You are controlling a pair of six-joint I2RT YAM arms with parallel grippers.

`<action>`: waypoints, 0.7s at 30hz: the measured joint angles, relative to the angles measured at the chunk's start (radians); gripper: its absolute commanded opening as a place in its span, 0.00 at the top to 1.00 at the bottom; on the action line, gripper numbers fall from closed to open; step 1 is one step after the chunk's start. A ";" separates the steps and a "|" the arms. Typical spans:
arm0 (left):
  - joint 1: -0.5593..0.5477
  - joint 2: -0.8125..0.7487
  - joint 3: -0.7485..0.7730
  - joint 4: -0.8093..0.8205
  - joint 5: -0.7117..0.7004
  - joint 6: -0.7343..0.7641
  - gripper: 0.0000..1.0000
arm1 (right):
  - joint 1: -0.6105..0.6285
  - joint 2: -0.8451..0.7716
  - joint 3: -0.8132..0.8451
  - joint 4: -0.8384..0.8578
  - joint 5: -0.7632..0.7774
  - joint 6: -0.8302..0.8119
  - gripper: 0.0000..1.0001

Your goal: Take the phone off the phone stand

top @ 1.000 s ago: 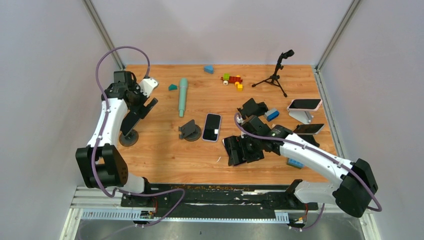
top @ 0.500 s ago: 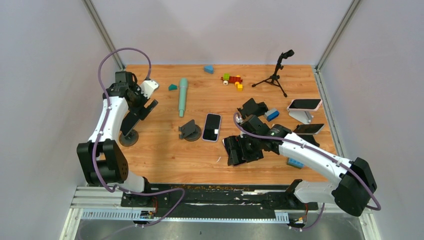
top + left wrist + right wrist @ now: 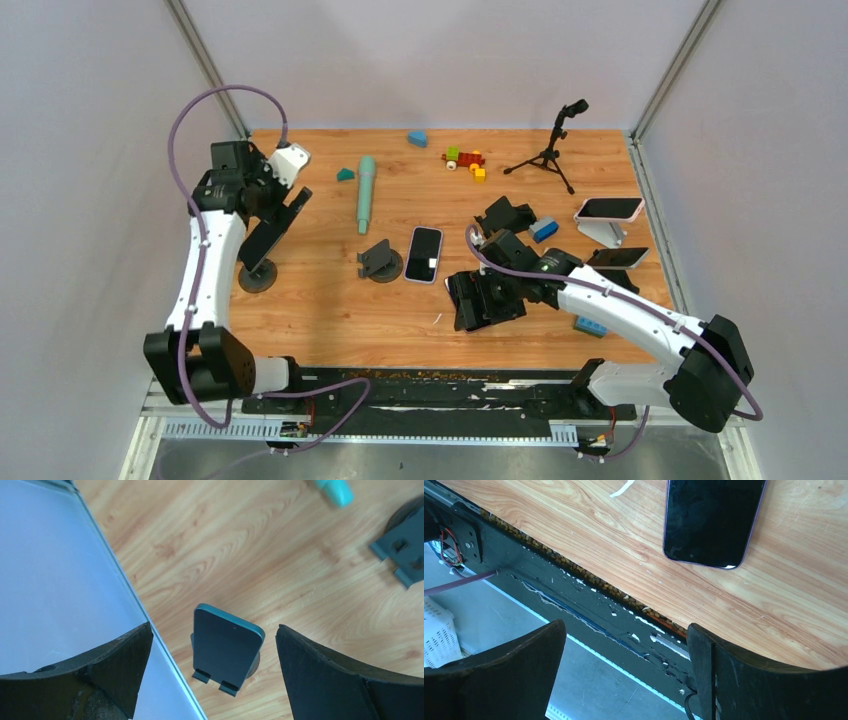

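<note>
1. Left fingers are spread wide and nothing is gripped; they are held above the teal phone, one on each side, clear of it, with the arm raised and the wrist bent down.
2. The teal phone is leaned on its phone stand by the left edge of the bench.
3. Right fingers are likewise parted and empty, held low over the near edge of the bench, close to a dark phone lying flat.
</note>
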 measured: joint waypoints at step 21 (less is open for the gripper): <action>-0.001 -0.652 -0.135 0.282 -0.132 -0.971 0.00 | 0.109 0.515 0.624 0.392 -0.085 -0.030 0.10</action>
